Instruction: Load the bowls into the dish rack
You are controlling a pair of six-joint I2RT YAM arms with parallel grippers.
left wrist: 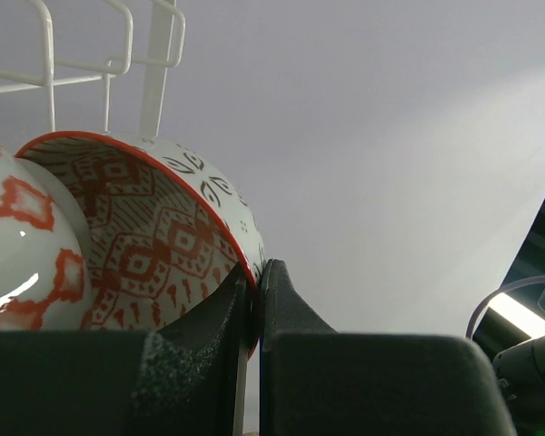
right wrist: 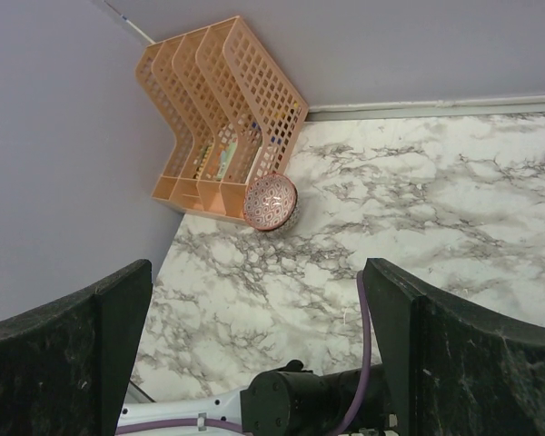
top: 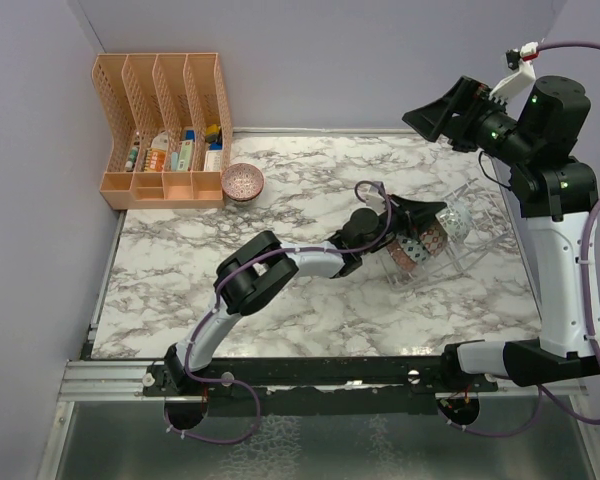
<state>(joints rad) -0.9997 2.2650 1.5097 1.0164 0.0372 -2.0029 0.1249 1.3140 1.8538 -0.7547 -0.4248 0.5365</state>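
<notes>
The clear wire dish rack (top: 477, 236) stands at the right of the marble table, with several patterned bowls on edge in it. My left gripper (top: 412, 222) reaches into its left end and is shut on the rim of a red-patterned bowl (top: 413, 252). In the left wrist view the fingers (left wrist: 286, 300) pinch that bowl's rim (left wrist: 154, 254), beside a second red-and-white bowl (left wrist: 18, 263) and under rack wires (left wrist: 109, 54). A pink-red bowl (top: 242, 181) sits on the table by the organizer and shows in the right wrist view (right wrist: 271, 201). My right gripper (top: 448, 112) is open and empty, raised above the rack.
An orange slotted file organizer (top: 165, 125) with small items stands at the back left corner, also in the right wrist view (right wrist: 222, 100). Grey walls close the left, back and right. The left arm (top: 280, 265) stretches across the table's middle.
</notes>
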